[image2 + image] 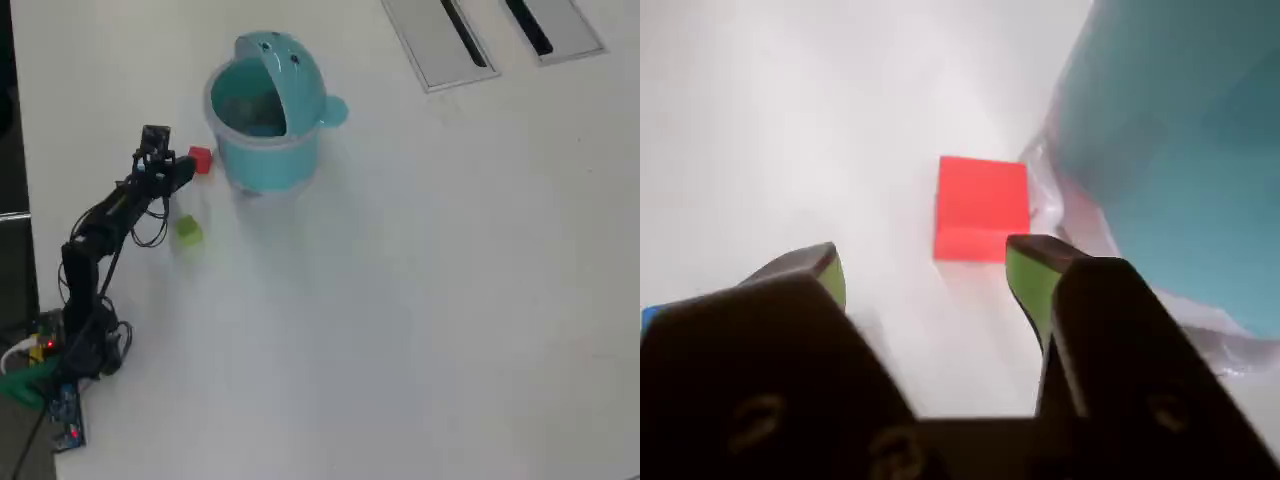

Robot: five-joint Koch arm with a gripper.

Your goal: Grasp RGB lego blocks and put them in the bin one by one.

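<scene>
Gripper (925,270): fingers (825,270) spread apart, nothing held, short of the red block.
Red block (981,208): seen on the white surface (790,120), just beside the bin (1180,150), ahead of the finger gap.
Handling: judged light, rigid, smooth plastic; best pinched across two opposite flat sides, low on the cube.
Yellow-green block (189,231): further from the bin, near the arm.
Hidden: blue block only glimpsed, a sliver at the wrist view's left edge; bin interior is not made out.

Close wrist view; high overhead view
</scene>
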